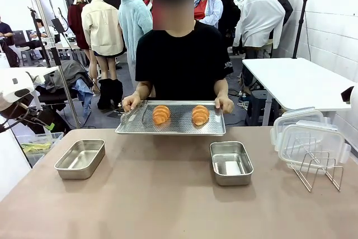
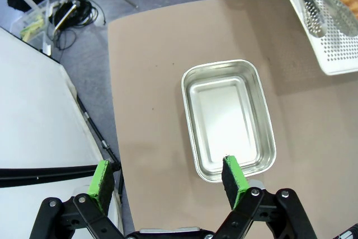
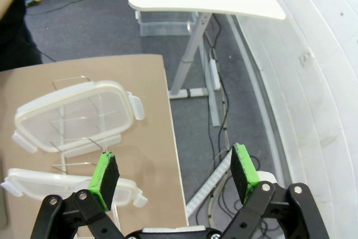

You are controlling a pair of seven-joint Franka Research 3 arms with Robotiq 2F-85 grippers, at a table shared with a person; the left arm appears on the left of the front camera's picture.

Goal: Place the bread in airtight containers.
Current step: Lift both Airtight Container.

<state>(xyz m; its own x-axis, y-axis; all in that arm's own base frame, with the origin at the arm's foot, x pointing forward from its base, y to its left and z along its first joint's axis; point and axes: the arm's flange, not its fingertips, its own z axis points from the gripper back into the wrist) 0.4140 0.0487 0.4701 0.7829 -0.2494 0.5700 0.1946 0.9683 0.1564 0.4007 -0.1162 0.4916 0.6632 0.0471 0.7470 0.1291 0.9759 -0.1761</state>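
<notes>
Black left claw [image 2: 166,167] and right claw [image 3: 173,155], green pads [image 2: 102,180], silver screws [image 2: 255,192].

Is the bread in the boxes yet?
Nothing is done yet: the left pan and right pan are empty. In hand: a person holds the tray with both bread pieces; the left gripper and right gripper are open, holding nothing. Left: bread into pans, then the lids, now on the rack, snapped on.

i see two golden-orange ridged rolls [image 1: 161,114] upper centre on a dot-perforated silver tray [image 1: 179,126]; plain steel-grey pans [image 1: 80,159] below, tan table [image 1: 168,205], green pads [image 2: 101,180].
</notes>
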